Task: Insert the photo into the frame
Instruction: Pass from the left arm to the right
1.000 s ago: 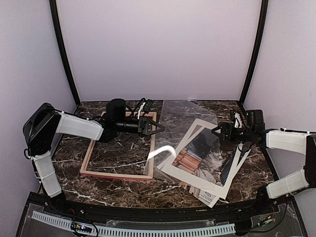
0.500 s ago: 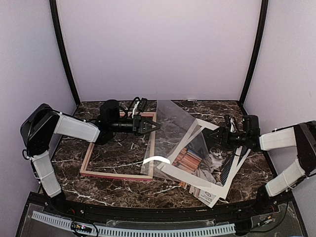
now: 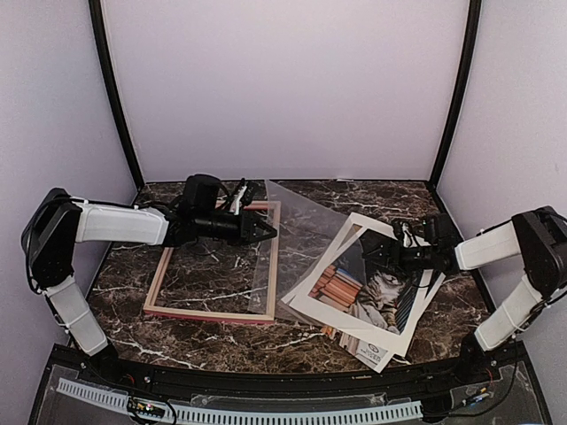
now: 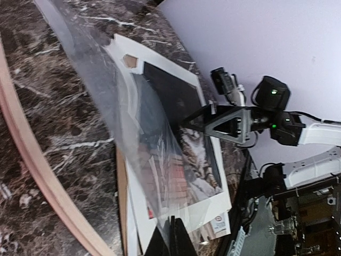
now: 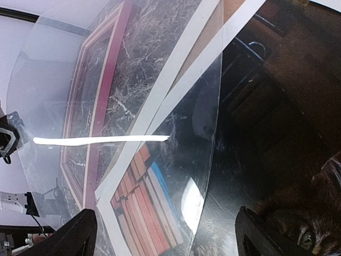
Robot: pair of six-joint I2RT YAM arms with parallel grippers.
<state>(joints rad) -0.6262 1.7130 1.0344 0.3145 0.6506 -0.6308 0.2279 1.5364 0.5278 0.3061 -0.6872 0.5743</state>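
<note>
- The frame lies flat on the left of the table, pale wood side up, with only bare marble inside it. We see no change in its place over the last second.
- Our left gripper is pinched fully closed on one edge of the clear sheet, just above the frame's right side. Over that second it has drawn slightly back toward the left.
- The clear sheet was draped low over the photo a second ago, with one corner curled. Now it stands tilted up between the frame and the photo, so most of the picture is uncovered.
- The photo rests face up on a pile of paper and board to the right of the frame, wholly outside it. Its place has not changed.
- Our right gripper has come down and to the left and hovers low over the photo's far half. Its jaws are spread wide with nothing held between them.
- We judge that the sheet is being held up so that the right gripper can take its other edge. The photo has not yet begun to move toward the frame.
</note>
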